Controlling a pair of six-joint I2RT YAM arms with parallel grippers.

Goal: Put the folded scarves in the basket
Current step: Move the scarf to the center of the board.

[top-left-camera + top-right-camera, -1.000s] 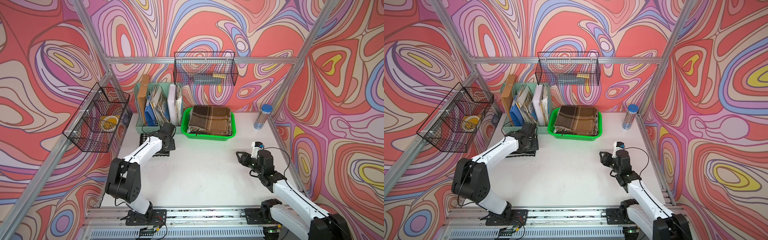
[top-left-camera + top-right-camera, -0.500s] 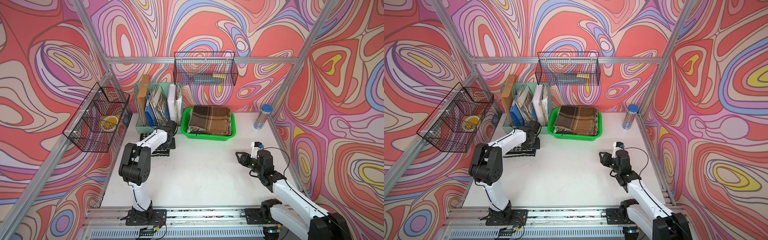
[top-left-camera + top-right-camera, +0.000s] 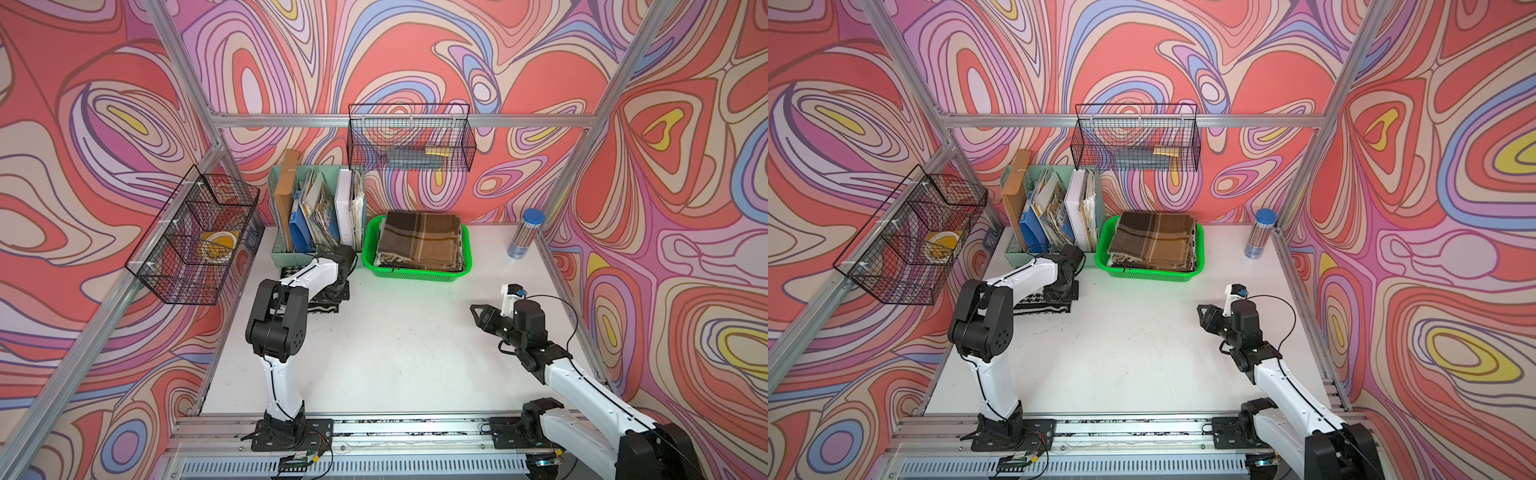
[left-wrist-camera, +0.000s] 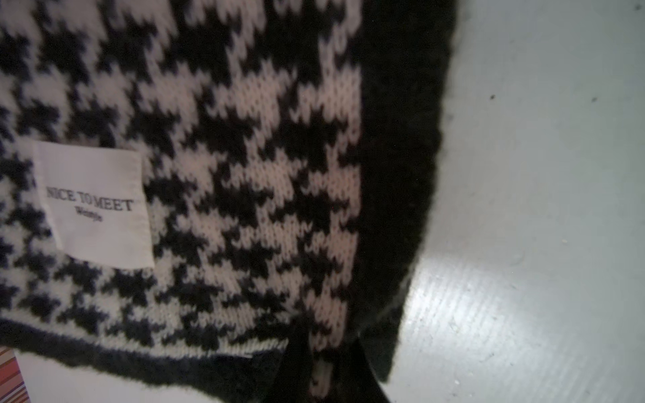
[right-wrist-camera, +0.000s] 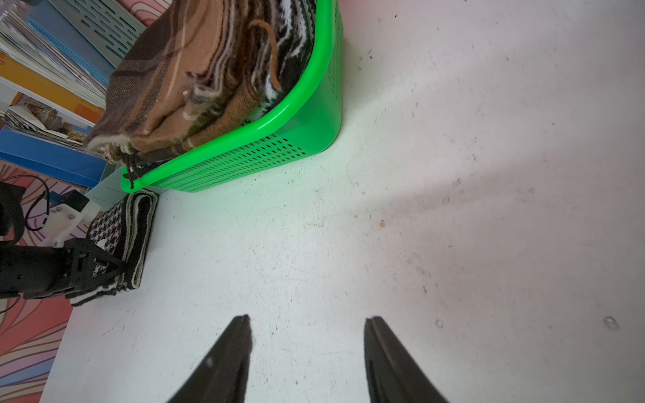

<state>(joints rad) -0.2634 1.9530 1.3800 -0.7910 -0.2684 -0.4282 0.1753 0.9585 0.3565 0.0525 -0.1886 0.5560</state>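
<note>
White tabletop (image 3: pixel 395 353), both top views: the folded houndstooth scarf (image 3: pixel 1038 300) is seen lying outside, just beside the green basket (image 3: pixel 415 276), which is filled by a brown plaid scarf (image 3: pixel 422 239). Left wrist: black-and-white knit, black border and white label (image 4: pixel 94 206) are shown, the edge clamped by the left gripper (image 4: pixel 328 370). Right wrist: the right gripper (image 5: pixel 307 319) is held apart, empty.

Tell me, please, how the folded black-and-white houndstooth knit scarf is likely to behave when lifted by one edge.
Probably floppy: the black-and-white houndstooth knit scarf lies in soft stacked folds, so layers outside the pinch of the left gripper may sag or unfold. Likely light, though closely knit. Its fuzzy knit looks unlikely to slip.
</note>
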